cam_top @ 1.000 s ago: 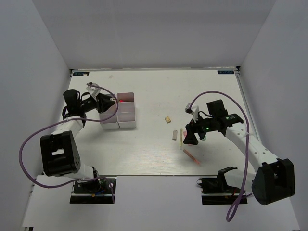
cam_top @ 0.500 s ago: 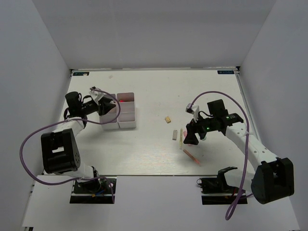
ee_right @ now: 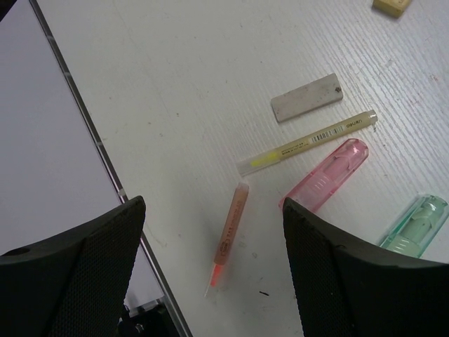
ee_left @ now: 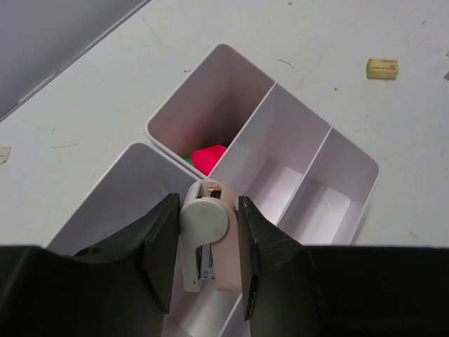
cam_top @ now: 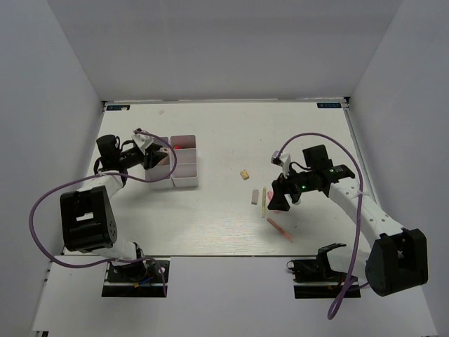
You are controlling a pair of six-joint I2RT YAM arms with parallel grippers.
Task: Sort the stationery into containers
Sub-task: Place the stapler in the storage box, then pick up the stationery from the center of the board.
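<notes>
Left claw (ee_left: 207,210) clamped part-closed on a pink-white item (ee_left: 203,223), directly above the tray (ee_left: 309,203), apparently poised to drop it into a compartment. Right claw (ee_right: 212,207) gaped wide, empty, over a yellow pen (ee_right: 309,142) on the tabletop (ee_right: 175,70), well right of the tray; likely lining up a pick.

Green highlighter (ee_right: 419,219) — partly hidden.

Left end effector (ee_left: 205,235) clamping pink item (ee_left: 226,242), right end effector (ee_right: 212,210) spread wide
</notes>
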